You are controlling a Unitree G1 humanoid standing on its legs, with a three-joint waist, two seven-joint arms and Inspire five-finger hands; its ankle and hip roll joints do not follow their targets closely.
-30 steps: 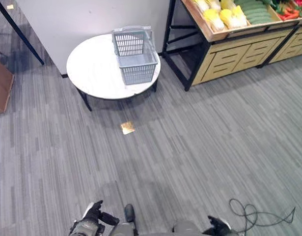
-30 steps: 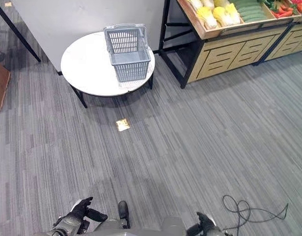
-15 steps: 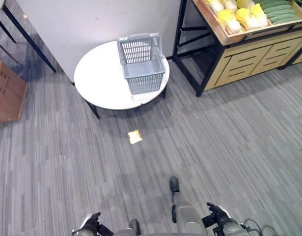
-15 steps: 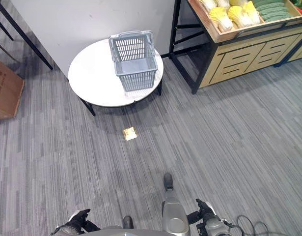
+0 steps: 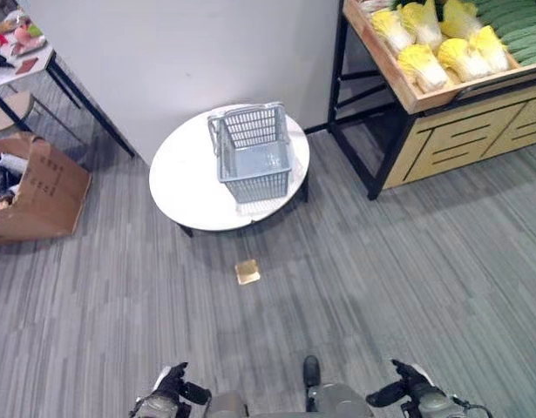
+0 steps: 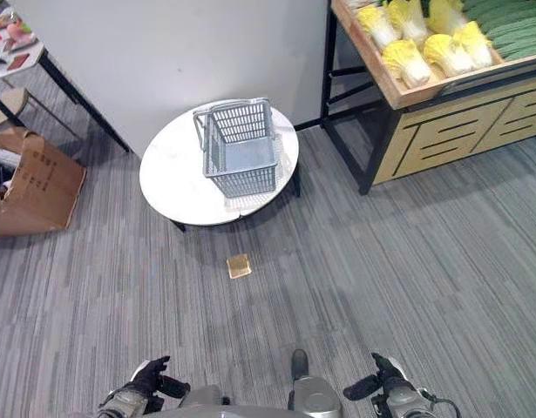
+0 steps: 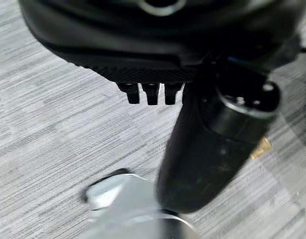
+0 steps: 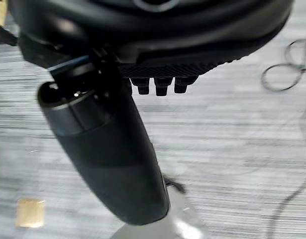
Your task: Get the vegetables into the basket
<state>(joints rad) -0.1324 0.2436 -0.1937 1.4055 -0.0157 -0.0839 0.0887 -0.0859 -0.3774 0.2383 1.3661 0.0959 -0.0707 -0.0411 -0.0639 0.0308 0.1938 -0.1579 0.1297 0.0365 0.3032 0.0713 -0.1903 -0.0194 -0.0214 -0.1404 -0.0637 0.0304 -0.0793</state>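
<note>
Although the grey plastic slatted basket (image 5: 253, 158) stands ready on the round white table (image 5: 189, 192), upper centre of frame, it holds nothing; by my judgement the task is not begun. One basket, one table. The vegetables lie at upper right in the wooden display shelf (image 5: 424, 96): about five yellow-green cabbages (image 5: 429, 65) and a stack of green cucumbers (image 5: 519, 26), cut off by the frame and not countable. Both hands sit low at the bottom edge, well apart from everything. Left hand (image 5: 170, 387) and right hand (image 5: 409, 386) carry nothing, fingers loosely extended. One small gold square marker (image 5: 247, 272) lies on the floor below the table.
</note>
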